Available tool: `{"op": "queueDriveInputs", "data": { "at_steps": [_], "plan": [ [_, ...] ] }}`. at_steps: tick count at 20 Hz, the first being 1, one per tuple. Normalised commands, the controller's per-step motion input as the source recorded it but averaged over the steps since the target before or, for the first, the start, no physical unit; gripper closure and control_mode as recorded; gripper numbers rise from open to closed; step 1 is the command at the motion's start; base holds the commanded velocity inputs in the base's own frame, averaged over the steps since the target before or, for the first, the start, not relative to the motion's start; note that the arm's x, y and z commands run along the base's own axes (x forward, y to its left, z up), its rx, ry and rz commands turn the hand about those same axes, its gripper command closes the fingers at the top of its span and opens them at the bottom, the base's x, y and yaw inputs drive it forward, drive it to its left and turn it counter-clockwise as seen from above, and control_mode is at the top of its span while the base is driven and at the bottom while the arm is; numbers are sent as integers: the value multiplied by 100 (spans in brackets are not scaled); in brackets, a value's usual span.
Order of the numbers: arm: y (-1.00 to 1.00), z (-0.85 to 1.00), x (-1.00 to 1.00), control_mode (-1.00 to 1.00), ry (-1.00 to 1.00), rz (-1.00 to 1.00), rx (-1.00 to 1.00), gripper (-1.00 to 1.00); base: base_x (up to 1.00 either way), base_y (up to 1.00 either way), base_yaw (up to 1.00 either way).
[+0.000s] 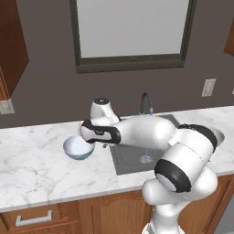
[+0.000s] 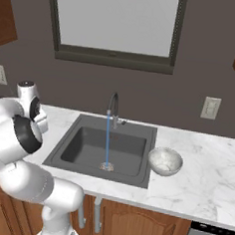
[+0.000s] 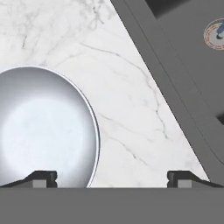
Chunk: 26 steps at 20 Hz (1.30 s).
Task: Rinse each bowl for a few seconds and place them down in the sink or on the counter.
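The blue bowl sits unlabelled on the counter under the empty, wide-open hand.

Water running at mid-frame
A blue stream is seen falling from the faucet into the sink — a speckled bowl is set on the counter just right.

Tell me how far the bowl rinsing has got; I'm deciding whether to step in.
Done: the faucet runs into the sink. In hand: the open gripper hovers above the counter beside the light blue bowl, holding nothing. Left: both bowls sit dry-side on the counter, the speckled bowl right of the sink; whether either was rinsed can't be told.
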Motion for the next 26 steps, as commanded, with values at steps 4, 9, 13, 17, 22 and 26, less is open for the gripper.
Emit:
{"op": "queueDriveInputs", "data": {
  "at_steps": [4,9,13,17,22,26],
  "plan": [
    [8,-20,18,-100,0,3,0,-100,0,0,0],
    [9,-19,19,-100,0,3,0,-100,0,0,0],
    [10,-20,20,-100,0,3,0,-100,0,0,0],
    [9,-19,20,-100,0,3,0,-100,0,0,0],
    [8,-19,19,-100,0,3,0,-100,0,0,0],
    [9,-19,18,-100,0,3,0,100,0,0,0]
  ]
}}
